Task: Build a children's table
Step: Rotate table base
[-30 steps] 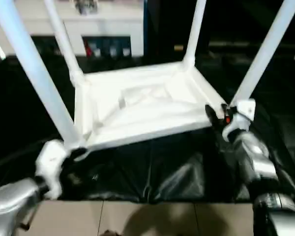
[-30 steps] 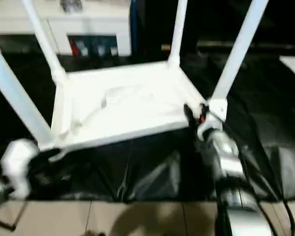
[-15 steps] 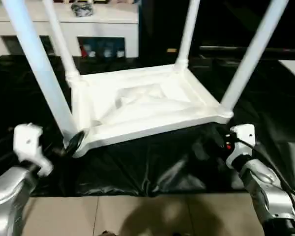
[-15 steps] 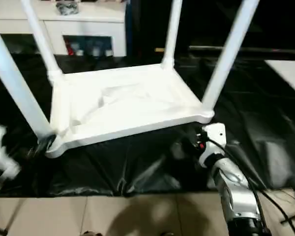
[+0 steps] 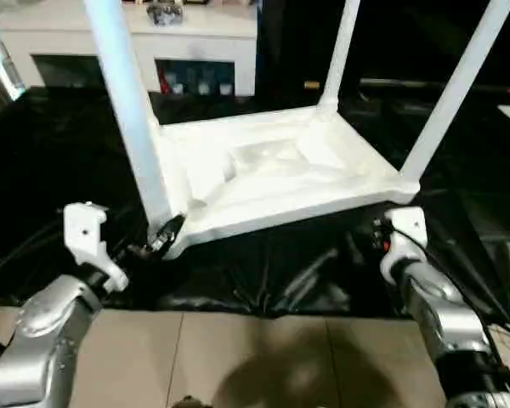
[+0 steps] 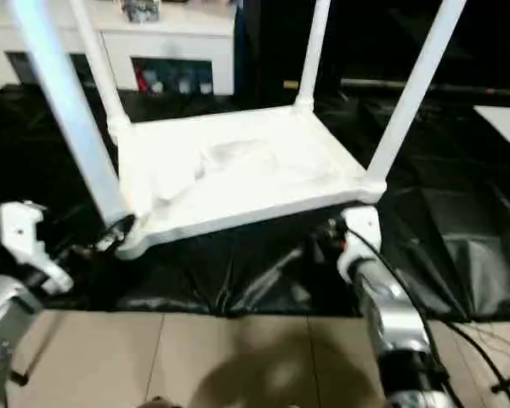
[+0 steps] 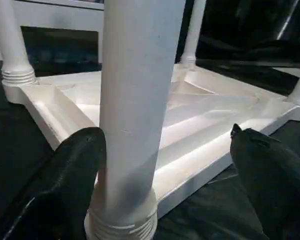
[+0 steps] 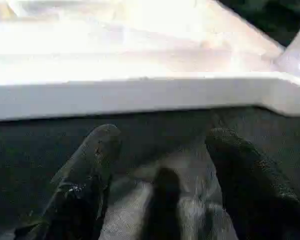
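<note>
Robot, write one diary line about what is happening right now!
table: upside down, four legs up | left gripper: open around near leg | right gripper: open, empty, by table edge

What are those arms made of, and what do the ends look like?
Both forearms are rounded silver shells. Each carries a white block at the wrist, and the right one has a small red mark and a thin black cable. The left gripper and right gripper have thick black fingers.

The upturned white plastic rectangular tabletop [image 5: 272, 183] covers the middle of the black-covered desk [image 5: 59, 161], four white tubular legs [image 5: 132, 119] rising as posts.
</note>
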You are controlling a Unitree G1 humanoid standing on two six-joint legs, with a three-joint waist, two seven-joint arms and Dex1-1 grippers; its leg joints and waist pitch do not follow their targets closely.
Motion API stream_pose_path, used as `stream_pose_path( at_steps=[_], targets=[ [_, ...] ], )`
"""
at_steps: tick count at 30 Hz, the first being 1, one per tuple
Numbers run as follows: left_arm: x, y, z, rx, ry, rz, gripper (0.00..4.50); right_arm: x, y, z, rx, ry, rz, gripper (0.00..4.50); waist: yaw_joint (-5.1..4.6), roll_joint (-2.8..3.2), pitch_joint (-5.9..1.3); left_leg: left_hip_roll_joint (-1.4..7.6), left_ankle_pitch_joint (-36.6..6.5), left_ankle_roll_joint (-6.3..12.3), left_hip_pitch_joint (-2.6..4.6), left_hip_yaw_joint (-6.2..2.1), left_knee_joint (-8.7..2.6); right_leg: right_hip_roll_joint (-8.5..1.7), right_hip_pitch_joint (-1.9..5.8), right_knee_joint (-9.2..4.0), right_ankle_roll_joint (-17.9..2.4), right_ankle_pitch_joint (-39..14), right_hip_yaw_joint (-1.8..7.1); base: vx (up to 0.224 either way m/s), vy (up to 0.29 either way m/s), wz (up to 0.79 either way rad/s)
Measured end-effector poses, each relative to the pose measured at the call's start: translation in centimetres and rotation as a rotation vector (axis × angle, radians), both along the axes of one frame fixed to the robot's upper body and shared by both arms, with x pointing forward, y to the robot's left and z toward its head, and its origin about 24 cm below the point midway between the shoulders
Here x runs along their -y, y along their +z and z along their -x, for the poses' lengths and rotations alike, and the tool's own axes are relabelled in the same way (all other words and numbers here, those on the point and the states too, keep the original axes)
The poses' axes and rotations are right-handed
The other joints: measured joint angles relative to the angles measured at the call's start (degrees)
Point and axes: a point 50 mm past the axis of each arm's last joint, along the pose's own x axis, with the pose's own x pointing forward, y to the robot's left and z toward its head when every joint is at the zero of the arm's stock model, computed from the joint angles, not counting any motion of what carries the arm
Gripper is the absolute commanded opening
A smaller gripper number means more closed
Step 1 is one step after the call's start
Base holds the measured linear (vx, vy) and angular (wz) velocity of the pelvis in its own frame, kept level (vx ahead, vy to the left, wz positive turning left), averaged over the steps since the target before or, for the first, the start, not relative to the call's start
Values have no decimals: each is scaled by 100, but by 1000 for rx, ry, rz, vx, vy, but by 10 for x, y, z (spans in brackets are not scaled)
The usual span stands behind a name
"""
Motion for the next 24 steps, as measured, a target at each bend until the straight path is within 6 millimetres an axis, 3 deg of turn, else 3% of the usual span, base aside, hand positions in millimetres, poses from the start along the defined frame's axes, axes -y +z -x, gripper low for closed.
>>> stream_pose_path(
  at_steps=[3,7,14,21,24],
  targets=[
    [4,4,-11,16,29,-3,445,-2,-3,-1,-12,-6,0,312,0,-29,1,-3,0,0,-5,23,-77,-3,1,-88,5,2,-5,0,0,0],
    [9,8,-24,18,29,-6,445,-4,-8,-5,-44,-22,11,312,-21,-28,2,-5,3,4,-13,42,-82,-15,-9,-128,6,3,-8,0,0,0],
    [29,11,-43,12,-41,42,445,-10,-9,-23,-75,-14,35,312,-33,12,23,-6,3,5,-16,68,-85,-29,4,-219,5,3,-14,0,0,0],
    [57,18,-34,-22,-332,169,445,-18,-16,-34,-131,19,56,312,-128,18,41,-6,2,5,-7,77,-87,-44,6,-255,4,2,-36,0,0,0],
    [65,19,-30,-30,-422,193,445,-20,-18,-38,-155,25,61,312,-159,25,53,11,2,5,-7,60,-88,-60,1,-283,5,2,-131,0,0,0]
  ],
)
